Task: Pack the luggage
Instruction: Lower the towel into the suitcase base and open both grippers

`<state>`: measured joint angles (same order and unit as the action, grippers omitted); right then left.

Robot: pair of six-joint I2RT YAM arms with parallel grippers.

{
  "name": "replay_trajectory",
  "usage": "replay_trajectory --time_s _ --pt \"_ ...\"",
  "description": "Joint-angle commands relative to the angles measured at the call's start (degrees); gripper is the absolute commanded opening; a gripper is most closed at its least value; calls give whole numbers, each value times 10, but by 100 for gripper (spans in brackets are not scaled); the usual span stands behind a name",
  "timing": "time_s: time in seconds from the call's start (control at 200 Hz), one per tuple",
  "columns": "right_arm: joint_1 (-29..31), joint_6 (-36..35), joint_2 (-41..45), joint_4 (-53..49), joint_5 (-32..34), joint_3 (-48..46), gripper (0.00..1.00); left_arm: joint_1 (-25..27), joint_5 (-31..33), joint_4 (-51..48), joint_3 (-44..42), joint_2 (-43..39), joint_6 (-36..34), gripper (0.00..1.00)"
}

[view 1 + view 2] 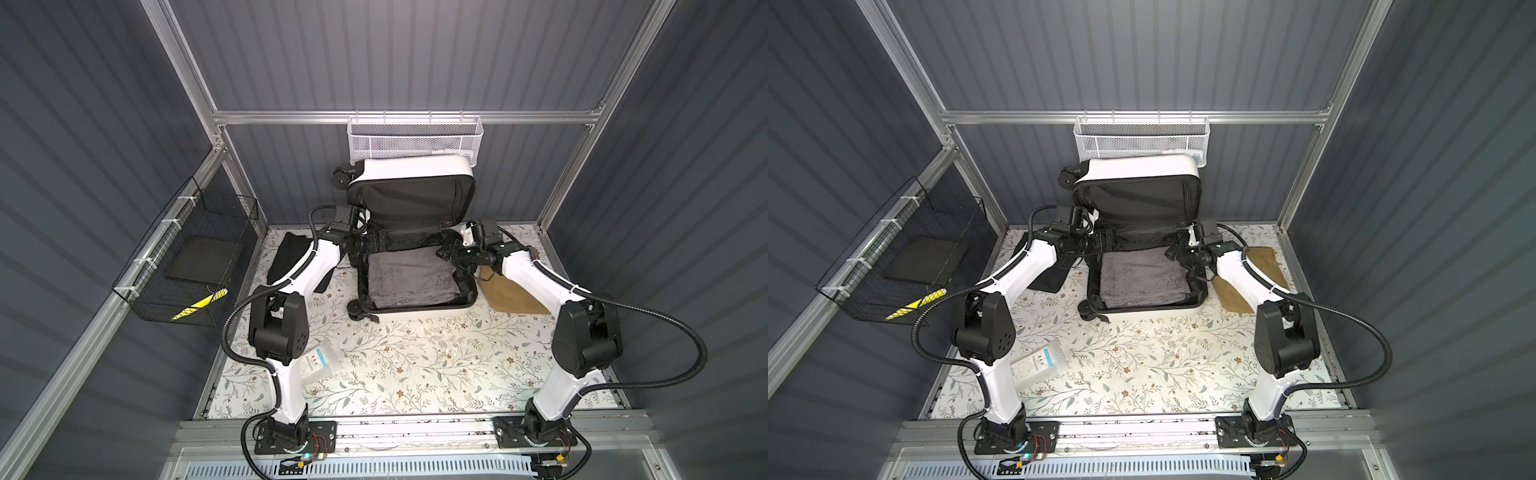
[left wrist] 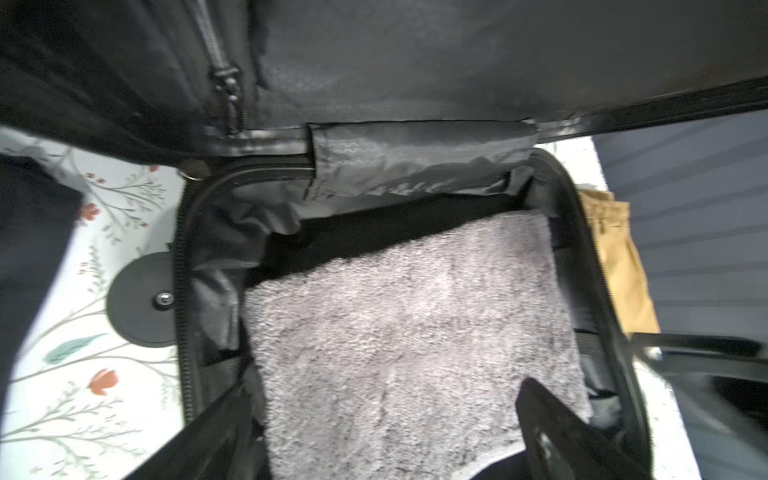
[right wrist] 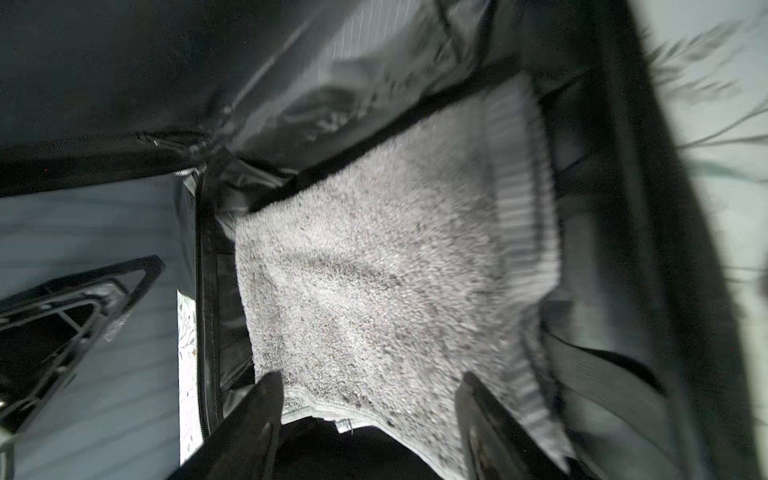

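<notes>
Luggage (image 1: 415, 168) lies open at the table's (image 1: 415, 365) back, lid upright, grey towel (image 1: 409, 278) inside. Wrist views alone show left tool (image 2: 386, 449) and right tool (image 3: 370, 424) spread wide, gripping nothing, above the towel. Only top views show the clear pouch (image 1: 320, 365).

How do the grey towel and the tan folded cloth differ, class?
The grey towel lies inside the luggage; the tan cloth lies outside it, on the table. The grey towel looks fluffy, the tan cloth smoother. Both lie folded flat.
</notes>
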<state>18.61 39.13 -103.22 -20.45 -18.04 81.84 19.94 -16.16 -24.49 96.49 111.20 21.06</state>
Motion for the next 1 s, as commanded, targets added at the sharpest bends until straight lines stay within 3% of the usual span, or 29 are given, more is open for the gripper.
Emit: replay_trajectory --time_s 0.0,0.425,0.72,0.995 --pt "11 30 -37 33 -34 12 68 15 -23 17 -37 6 26 100" --pt "-1 50 -67 51 -5 -24 68 23 -35 39 -92 46 32 100" --pt "0 31 1 41 -1 -35 68 23 -31 24 -81 15 23 100" --pt "-1 47 -38 63 2 -68 69 29 -32 26 -93 -9 25 100"
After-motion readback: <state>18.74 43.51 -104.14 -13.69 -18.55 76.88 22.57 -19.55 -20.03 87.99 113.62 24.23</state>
